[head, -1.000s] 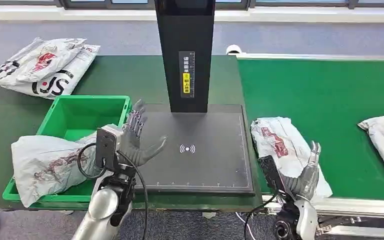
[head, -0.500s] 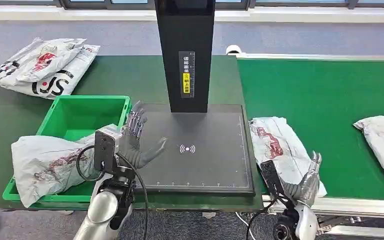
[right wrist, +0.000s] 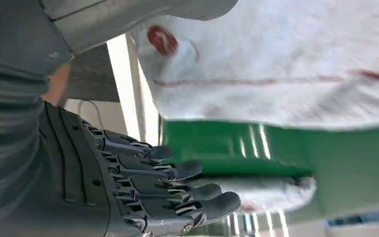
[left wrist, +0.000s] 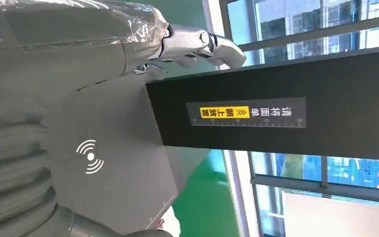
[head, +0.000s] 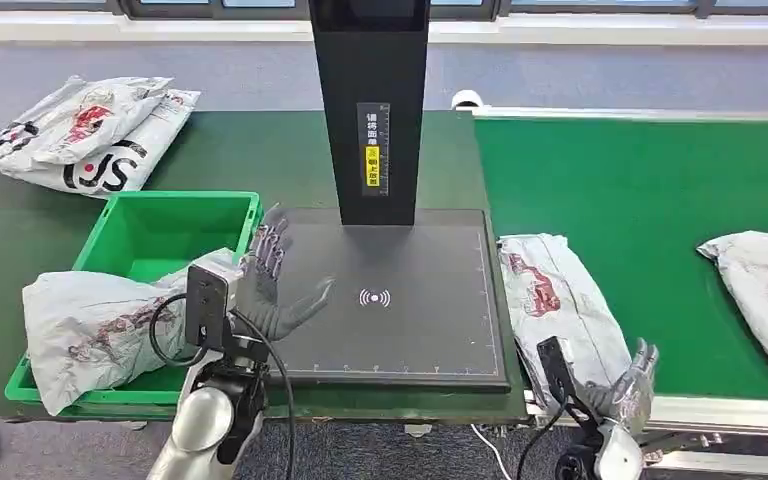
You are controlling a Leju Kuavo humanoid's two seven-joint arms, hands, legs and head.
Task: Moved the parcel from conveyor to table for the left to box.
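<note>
I am lowering my right hand (head: 628,385) at the parcel's near end, fingers spread, holding nothing; left hand (head: 265,285) is staying open and empty beside the bin (head: 150,235).

Landmark: black scanner pad (head: 390,295) with its upright black post (head: 370,105), on the dark green tabletop (head: 230,155).

Left hand (head: 265,285) raised over the pad's left edge, fingers (head: 272,240) spread, holding nothing.

Green bin (head: 150,235) just left of the pad; a grey parcel in the bin (head: 95,330) slumps over its near rim.

Pile of white bags (head: 85,130) on the tabletop, well left of the post and behind the bin.

Green conveyor (head: 650,190) right of the pad. Parcel (head: 560,300) lies on it just beside the pad's right edge.

Right hand (head: 630,385) low at the parcel's near end, fingers apart; contact cannot be told.

Second parcel (head: 765,290) far right on the conveyor, well apart from the pad.
</note>
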